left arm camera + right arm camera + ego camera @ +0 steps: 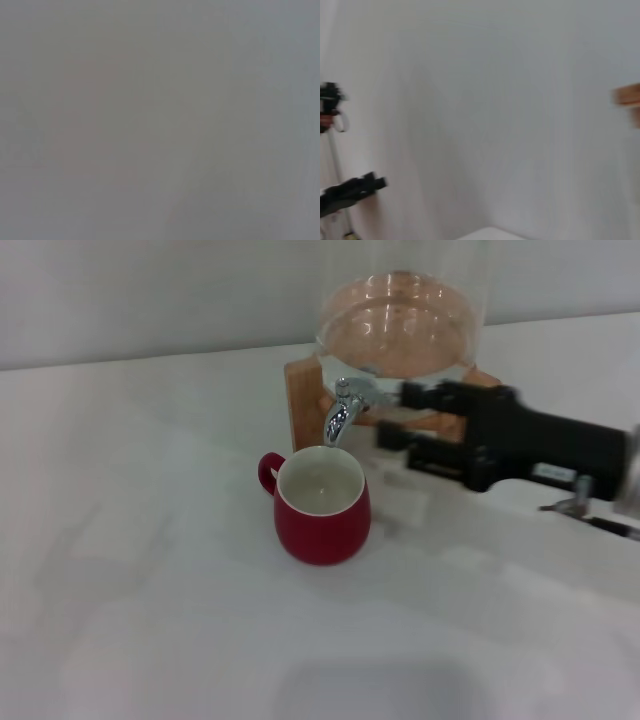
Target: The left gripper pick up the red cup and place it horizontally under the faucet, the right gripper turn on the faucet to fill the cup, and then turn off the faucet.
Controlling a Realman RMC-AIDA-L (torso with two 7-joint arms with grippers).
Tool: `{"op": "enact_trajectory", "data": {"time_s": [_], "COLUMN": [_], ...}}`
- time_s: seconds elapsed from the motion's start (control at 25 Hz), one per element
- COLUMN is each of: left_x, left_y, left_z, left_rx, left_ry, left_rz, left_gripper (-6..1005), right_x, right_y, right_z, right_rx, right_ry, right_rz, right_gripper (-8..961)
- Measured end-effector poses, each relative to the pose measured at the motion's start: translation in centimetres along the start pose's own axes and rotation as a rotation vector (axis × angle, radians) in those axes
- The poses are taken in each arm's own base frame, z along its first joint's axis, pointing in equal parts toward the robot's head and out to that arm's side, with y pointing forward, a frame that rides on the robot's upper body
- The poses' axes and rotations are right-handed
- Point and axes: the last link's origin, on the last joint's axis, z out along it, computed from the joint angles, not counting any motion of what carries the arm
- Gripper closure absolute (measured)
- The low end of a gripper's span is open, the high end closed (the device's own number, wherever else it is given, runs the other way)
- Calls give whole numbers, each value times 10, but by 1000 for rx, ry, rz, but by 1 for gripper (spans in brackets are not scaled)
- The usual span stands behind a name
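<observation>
Head view: red cup (322, 507) sits upright on desk (150, 620) just below faucet (345, 408), right claw (400, 418) spread open beside faucet lever w/ nothing gripped, so imo nudge lever gently, avoid bumping cup.

Quick count across the white desk (150, 620): one small glossy dark-red ceramic mug (322, 510) with a white inside, one shiny chrome faucet (345, 408), one clear glass dispenser (397, 325), one wooden stand (303, 400) beneath it, and one long black boxy claw (400, 415) in the head view — one apiece, nothing doubled
</observation>
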Motion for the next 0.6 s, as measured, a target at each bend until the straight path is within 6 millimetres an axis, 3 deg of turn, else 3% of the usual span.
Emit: {"op": "enact_trajectory", "data": {"time_s": [0.36, 0.6], "left_x": [-2, -8], "left_y": [0, 1], "left_z": [-6, -10], "left_rx": [9, 8], "left_ry": [-14, -59], "left_rz": [0, -3], "left_gripper": [193, 194], "right_x": [8, -3], "right_y": [-41, -70], "right_z": [-71, -109], "right_rx": [288, 463], "right_ry": [-14, -16], "right_rz": [27, -15], "right_gripper": [322, 322]}}
